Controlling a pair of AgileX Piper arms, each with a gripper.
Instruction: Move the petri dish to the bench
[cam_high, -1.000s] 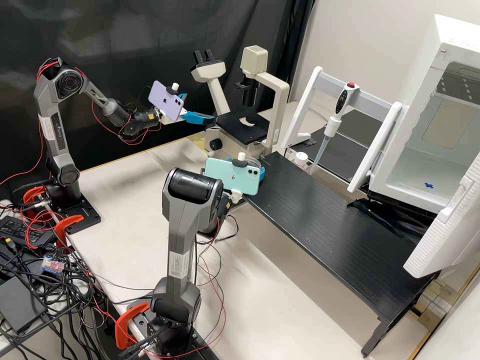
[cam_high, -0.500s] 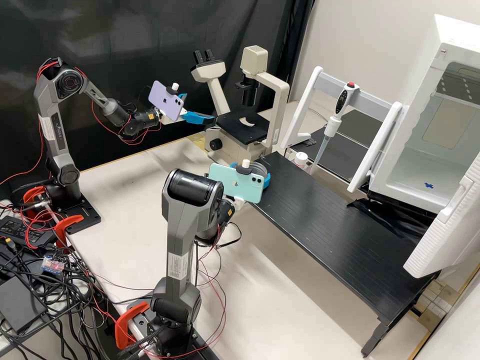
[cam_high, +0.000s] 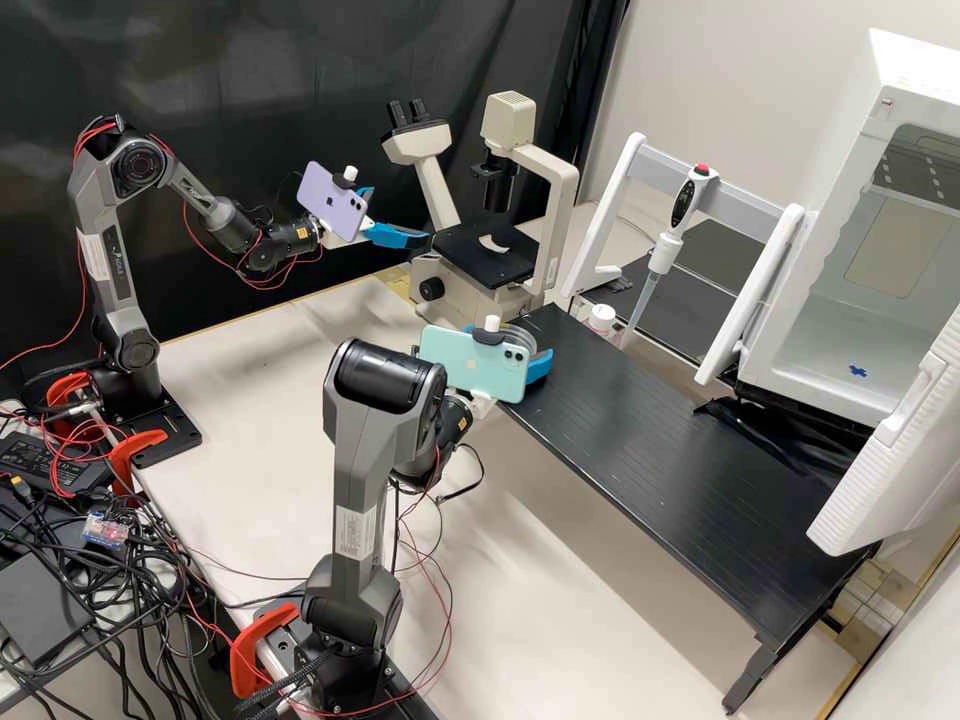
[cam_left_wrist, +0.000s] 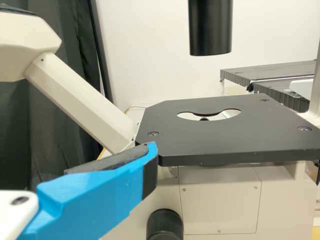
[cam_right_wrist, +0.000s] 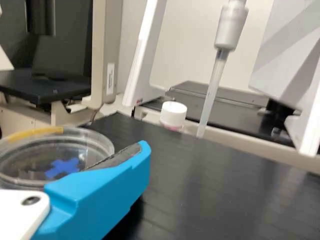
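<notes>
Clear petri dish (cam_right_wrist: 35, 157), between parted blue fingers (cam_right_wrist: 107, 192), right pincer (cam_high: 519, 342)

And there goes the right gripper (cam_high: 526, 338), it's moved a little in the high view, mint phone (cam_high: 470, 362) and dish (cam_right_wrist: 37, 160) shifting with it, and now the fingers (cam_high: 541, 367) open up, one swinging out from the dish's side

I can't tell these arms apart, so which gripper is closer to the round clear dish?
Right. The right gripper is at the petri dish, one blue finger beside its rim; the left gripper is farther off, by the microscope stage.
</notes>
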